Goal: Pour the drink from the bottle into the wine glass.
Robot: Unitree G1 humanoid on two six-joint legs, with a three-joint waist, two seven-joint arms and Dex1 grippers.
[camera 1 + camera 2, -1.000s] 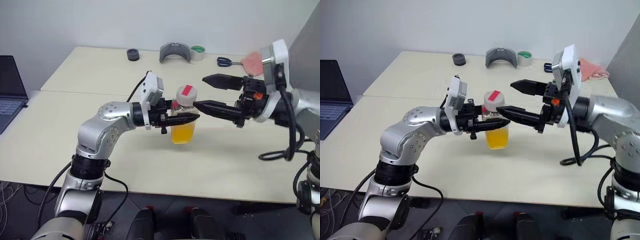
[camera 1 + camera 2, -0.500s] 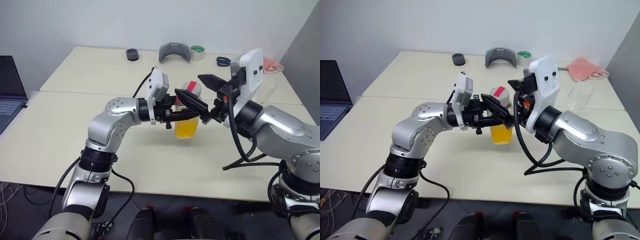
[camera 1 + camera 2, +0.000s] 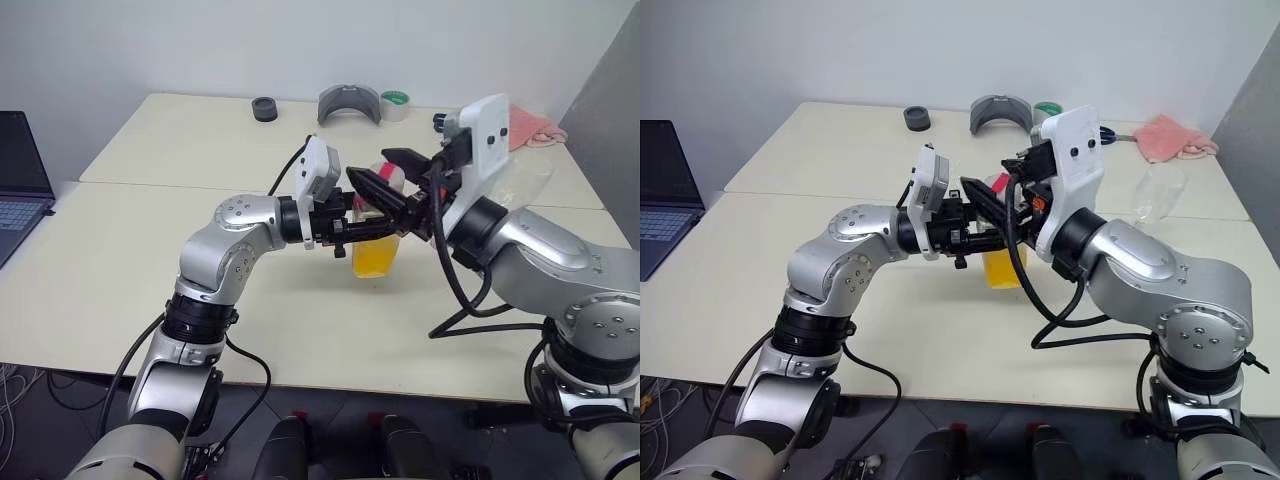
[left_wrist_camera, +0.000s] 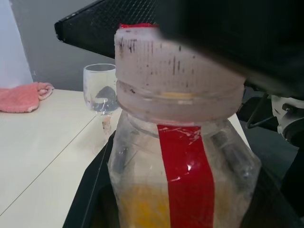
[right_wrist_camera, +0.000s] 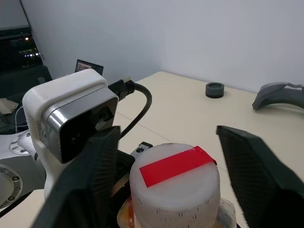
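The bottle [image 3: 375, 245] is clamped by the left gripper [image 3: 372, 232]; the right gripper [image 5: 166, 175] is spread around its cap [image 5: 175, 183].

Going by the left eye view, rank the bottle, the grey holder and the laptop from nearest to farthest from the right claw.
1. Bottle: right at the right claw, its cap between the fingers.
2. Grey holder: at the table's far edge, beyond the claw.
3. Laptop: off the table's left end.

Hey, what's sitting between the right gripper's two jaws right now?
The bottle's white cap with its red strip. In the right wrist view the right gripper has one jaw on either side of it.
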